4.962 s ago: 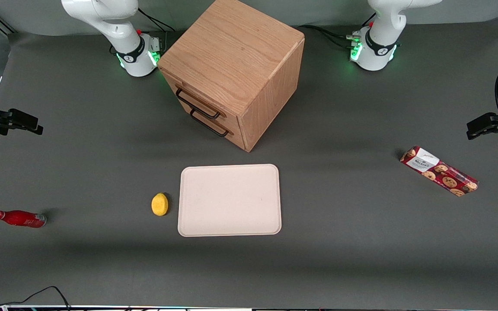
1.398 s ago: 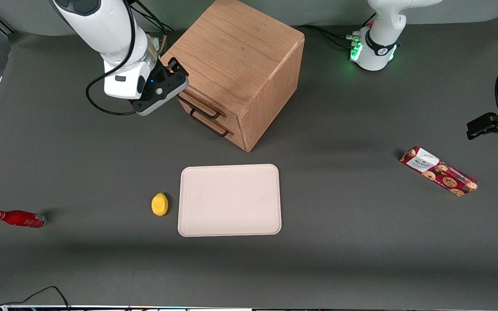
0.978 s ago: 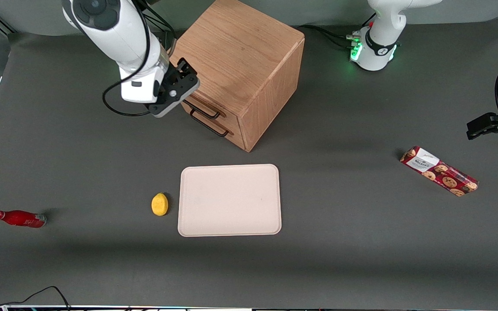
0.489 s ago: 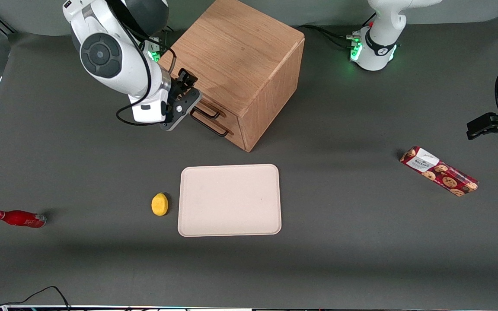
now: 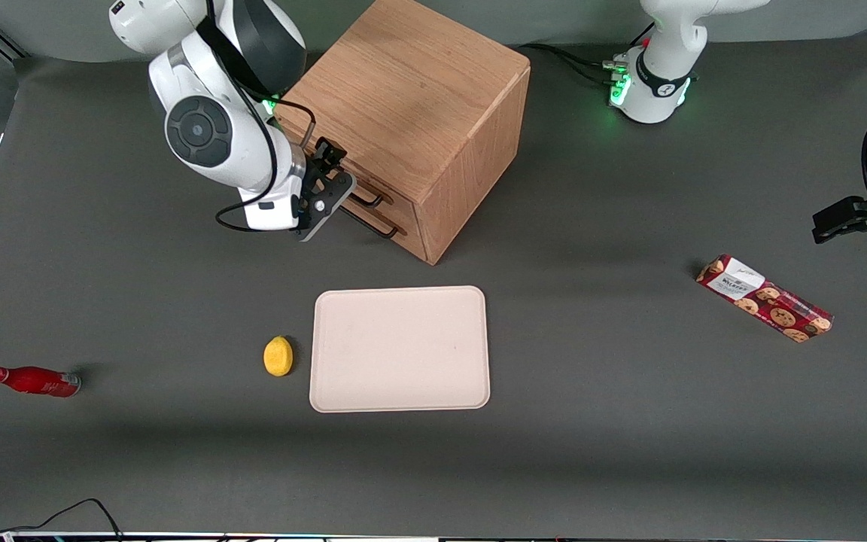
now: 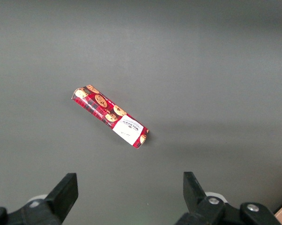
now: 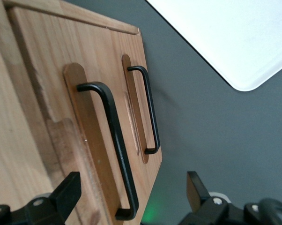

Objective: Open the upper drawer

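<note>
The oak cabinet (image 5: 411, 98) stands at the table's back middle, both drawers shut. The upper drawer (image 5: 396, 194) has a thin black bar handle (image 5: 368, 199); the lower drawer's twin handle (image 5: 377, 226) sits just below it. My right gripper (image 5: 336, 173) is right in front of the drawer fronts, at the handles' end toward the working arm. In the right wrist view the gripper (image 7: 131, 197) is open and empty. The end of the upper handle (image 7: 110, 140) lies between the two fingers, which do not touch it. The lower handle (image 7: 149, 110) is beside it.
A cream tray (image 5: 400, 348) lies nearer the front camera than the cabinet, with a yellow lemon (image 5: 278, 355) beside it. A red bottle (image 5: 33, 381) lies at the working arm's end. A cookie box (image 5: 765, 297) lies toward the parked arm's end and shows in the left wrist view (image 6: 110, 116).
My right arm has swung in from the table's edge to the cabinet. It has slid along the drawer fronts and lowered to the upper handle. The drawers have not moved.
</note>
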Robot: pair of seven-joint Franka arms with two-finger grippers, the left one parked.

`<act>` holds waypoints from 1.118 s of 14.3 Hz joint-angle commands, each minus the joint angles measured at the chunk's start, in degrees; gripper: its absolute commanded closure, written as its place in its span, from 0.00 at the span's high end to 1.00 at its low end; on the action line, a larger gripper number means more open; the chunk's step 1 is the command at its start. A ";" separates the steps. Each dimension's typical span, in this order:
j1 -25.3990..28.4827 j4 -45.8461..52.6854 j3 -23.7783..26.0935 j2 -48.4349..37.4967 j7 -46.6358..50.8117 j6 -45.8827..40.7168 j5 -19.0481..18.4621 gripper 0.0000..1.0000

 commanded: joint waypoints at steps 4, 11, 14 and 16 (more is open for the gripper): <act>0.82 -5.21 -0.50 -0.40 -2.89 4.55 1.73 1.00; 1.00 -6.36 -0.15 0.92 -3.07 5.44 1.90 1.00; 1.00 -6.71 -0.15 1.54 -3.16 6.06 1.90 1.00; 1.00 -6.80 -0.15 2.15 -3.16 7.20 1.90 1.00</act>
